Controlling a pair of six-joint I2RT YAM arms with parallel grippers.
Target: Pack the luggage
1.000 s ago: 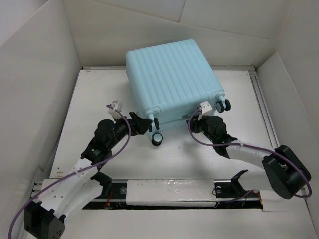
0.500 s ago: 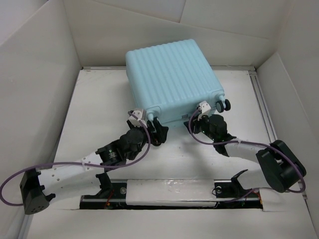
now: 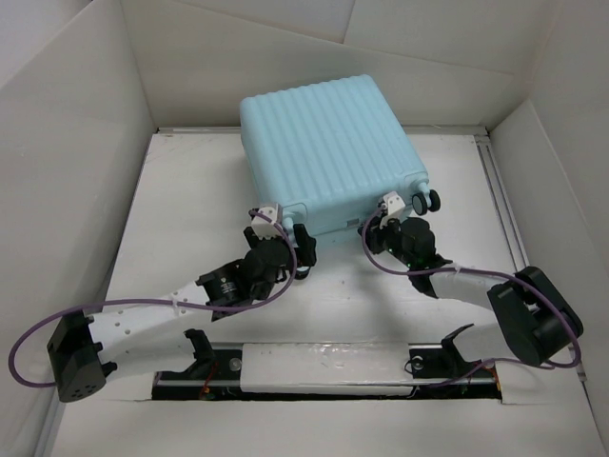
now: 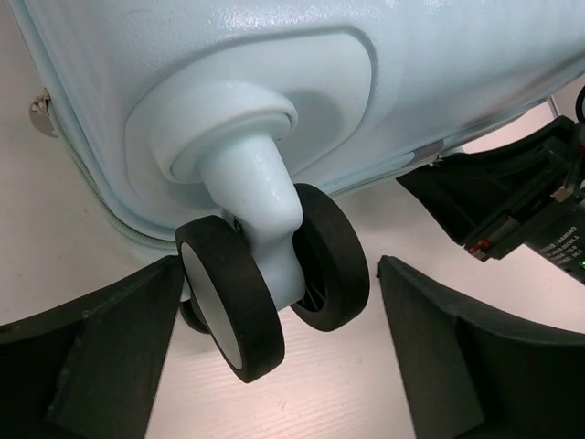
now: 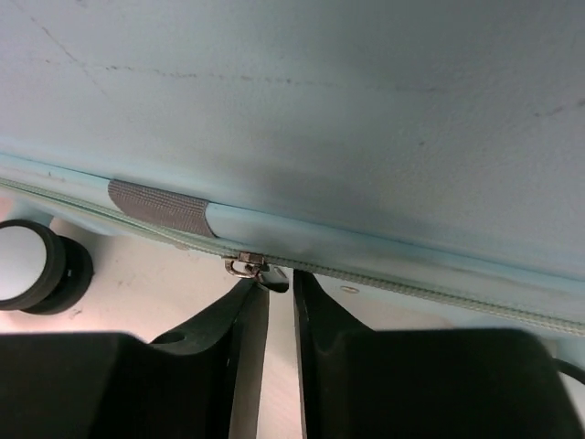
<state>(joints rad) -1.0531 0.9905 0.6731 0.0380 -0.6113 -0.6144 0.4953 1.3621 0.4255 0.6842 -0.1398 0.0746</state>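
Observation:
The luggage [image 3: 328, 152] is a pale aqua ribbed suitcase lying shut at the back of the table. My left gripper [image 3: 300, 249] is open at its near-left corner. In the left wrist view the left gripper [image 4: 279, 274] stands astride a black-and-white caster wheel [image 4: 233, 311] without touching it, under the luggage [image 4: 274, 73]. My right gripper [image 3: 376, 228] is at the near edge. In the right wrist view the right gripper [image 5: 272, 279] is drawn in to a narrow slit, with the metal zipper pull [image 5: 245, 265] of the luggage [image 5: 320, 91] at its tips.
White walls enclose the table on three sides. Another caster [image 3: 426, 201] sticks out at the suitcase's right corner, and one caster [image 5: 27, 265] shows left of the right fingers. A grey fabric tab [image 5: 160, 206] lies on the zipper seam. The right arm's gripper body [image 4: 512, 201] is close to the left fingers.
The left arm swung right from beside the suitcase's left corner and now straddles the near-left caster. The right gripper narrowed its jaws at the zipper pull and barely moved.

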